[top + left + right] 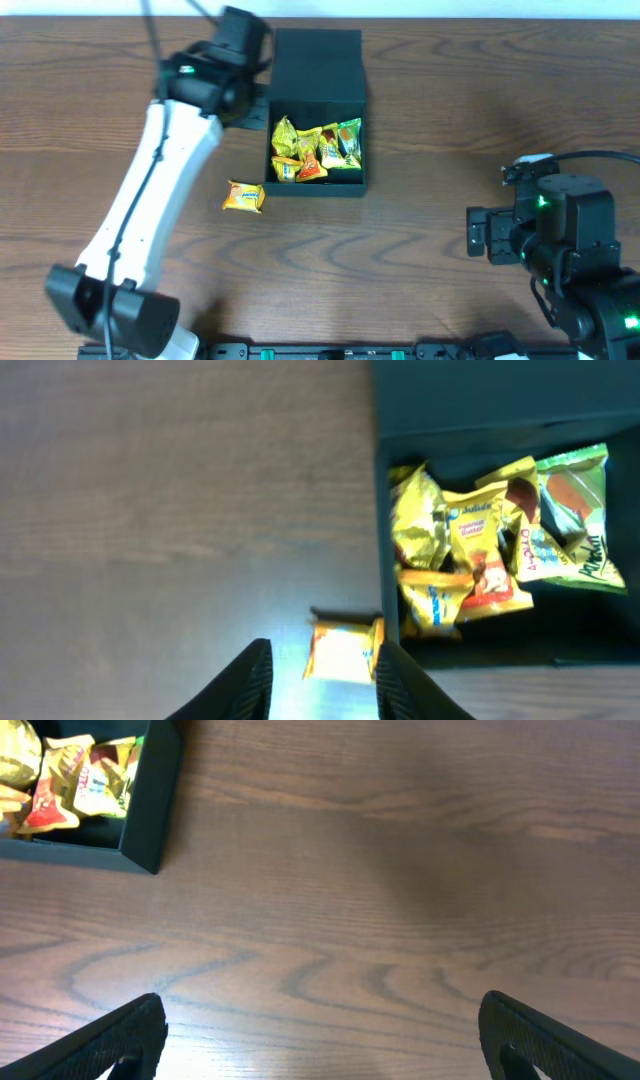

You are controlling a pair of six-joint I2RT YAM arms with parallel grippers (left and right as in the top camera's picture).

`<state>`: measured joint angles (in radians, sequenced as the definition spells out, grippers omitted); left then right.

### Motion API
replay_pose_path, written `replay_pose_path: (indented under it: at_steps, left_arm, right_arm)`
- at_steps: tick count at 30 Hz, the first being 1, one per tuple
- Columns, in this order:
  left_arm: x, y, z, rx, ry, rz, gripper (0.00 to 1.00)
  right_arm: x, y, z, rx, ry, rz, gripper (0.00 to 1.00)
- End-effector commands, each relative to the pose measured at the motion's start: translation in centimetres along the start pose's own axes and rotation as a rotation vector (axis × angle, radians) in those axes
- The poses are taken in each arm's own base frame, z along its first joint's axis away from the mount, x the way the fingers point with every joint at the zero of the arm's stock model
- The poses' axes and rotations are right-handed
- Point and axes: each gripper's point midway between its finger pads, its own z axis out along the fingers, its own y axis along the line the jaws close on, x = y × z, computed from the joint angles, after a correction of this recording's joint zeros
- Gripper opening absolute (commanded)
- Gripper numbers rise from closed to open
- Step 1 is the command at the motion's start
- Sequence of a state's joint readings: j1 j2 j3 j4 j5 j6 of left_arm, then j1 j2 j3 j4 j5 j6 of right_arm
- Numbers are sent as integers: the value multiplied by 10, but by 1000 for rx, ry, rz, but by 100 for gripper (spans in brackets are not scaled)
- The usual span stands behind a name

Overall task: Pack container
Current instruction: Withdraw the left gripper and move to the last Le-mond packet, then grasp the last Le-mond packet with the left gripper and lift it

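We find the container (318, 65) at the far middle of the tabletop (450, 120), flap back for loading, snack packets (315, 150) inside; one loose packet (243, 196) lies just beside it; the left claw (322, 682), apart and empty, seems aimed at that packet; the right claw (322, 1038) hangs apart, well clear.

Soft, even light is seen overhead; the left wrist view is blurred, the loose packet (343, 650) washed out at six o'clock.

Left tool (322, 678) and right tool (322, 1035) both agape.
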<state>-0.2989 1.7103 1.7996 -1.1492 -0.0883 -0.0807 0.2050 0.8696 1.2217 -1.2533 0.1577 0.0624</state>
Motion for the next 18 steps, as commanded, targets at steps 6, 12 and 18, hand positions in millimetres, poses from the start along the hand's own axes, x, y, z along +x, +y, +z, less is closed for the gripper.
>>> replay_pose_path:
  at_steps: [6, 12, 18]
  left_arm:
    - [66, 15, 24, 24, 90, -149, 27]
    - [135, 13, 60, 75, 52, -211, 60]
    - [176, 10, 106, 64, 142, -207, 61]
  right_arm:
    - [0, -2, -1, 11, -3, -14, 99]
    - [0, -2, -1, 11, -3, -14, 99]
    - [0, -2, -1, 11, -3, -14, 99]
